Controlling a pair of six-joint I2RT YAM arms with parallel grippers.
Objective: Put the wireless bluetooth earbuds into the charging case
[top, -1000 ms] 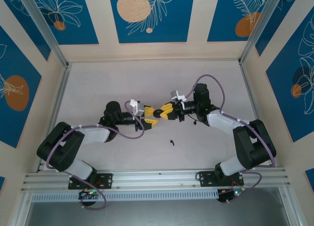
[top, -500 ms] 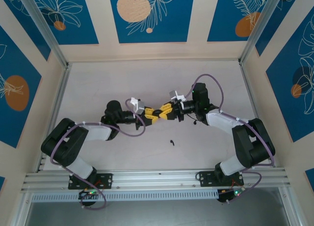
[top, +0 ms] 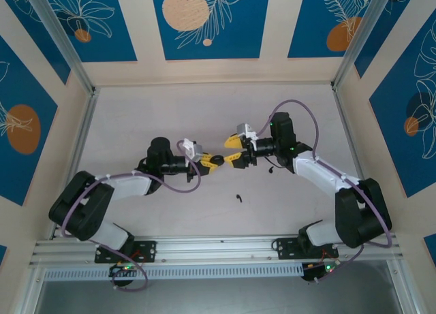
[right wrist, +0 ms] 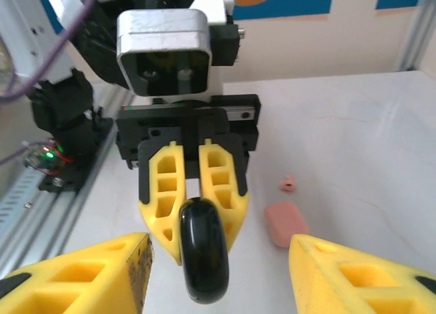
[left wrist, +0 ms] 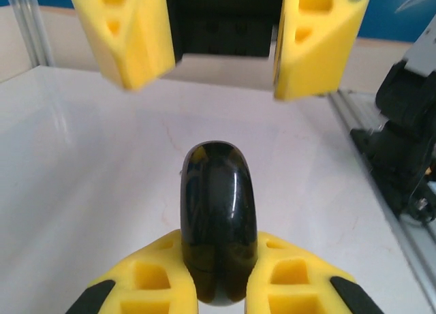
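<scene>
The black disc-shaped charging case [left wrist: 218,218] stands on edge, pinched between the yellow fingers of my left gripper [left wrist: 218,290], which is shut on it above the table. In the top view the case [top: 219,159] sits at the left gripper's [top: 212,163] tip, mid-table. My right gripper [top: 235,150] faces it, open, its jaws spread wide on either side of the case [right wrist: 203,259] without touching. One black earbud [top: 238,197] lies on the table nearer the arm bases. A pale pink earbud [right wrist: 288,184] lies beside the pink box [right wrist: 286,223].
The pink box and pink earbud lie on the table just beside and below the left gripper [right wrist: 202,240]. Aluminium rails [top: 211,249] run along the near edge, and patterned walls enclose the other three sides.
The case has passed from the right gripper to the left. The left gripper moved in and shut on it. The right gripper then opened wide and drew back slightly.
</scene>
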